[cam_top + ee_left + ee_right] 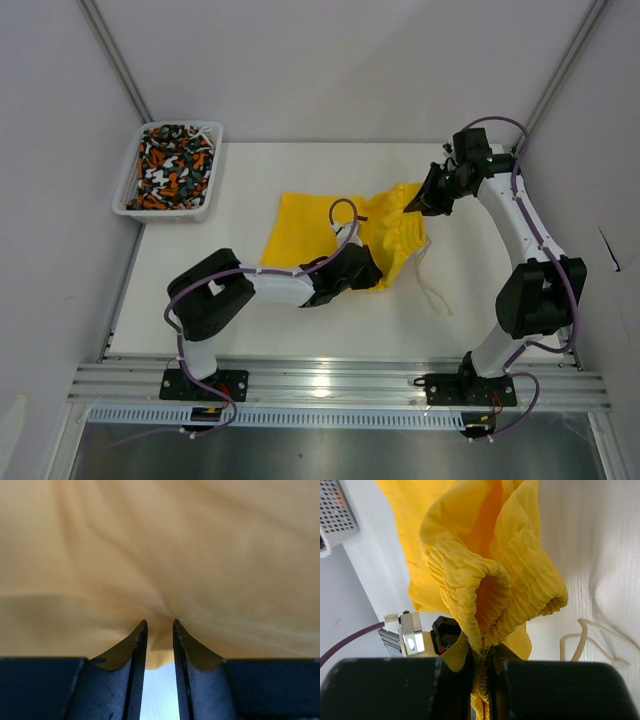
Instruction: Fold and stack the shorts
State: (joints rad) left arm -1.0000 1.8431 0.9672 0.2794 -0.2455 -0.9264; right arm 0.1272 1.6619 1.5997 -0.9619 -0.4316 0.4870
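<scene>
Two pairs of shorts, two claws. The yellow shorts [300,230], thin and creased, sprawl mid-table [300,330]. The right claw [481,652] is clamped on their ruffled elastic waistband at the 2 o'clock corner and holds it raised. The left claw [160,626] is part open at their 5 o'clock edge, creases fanning from its tips. A pale drawstring [435,290] trails loose at 4 o'clock. The patterned shorts [172,168] lie bunched in a white mesh basket [162,212] at 10 o'clock.
</scene>
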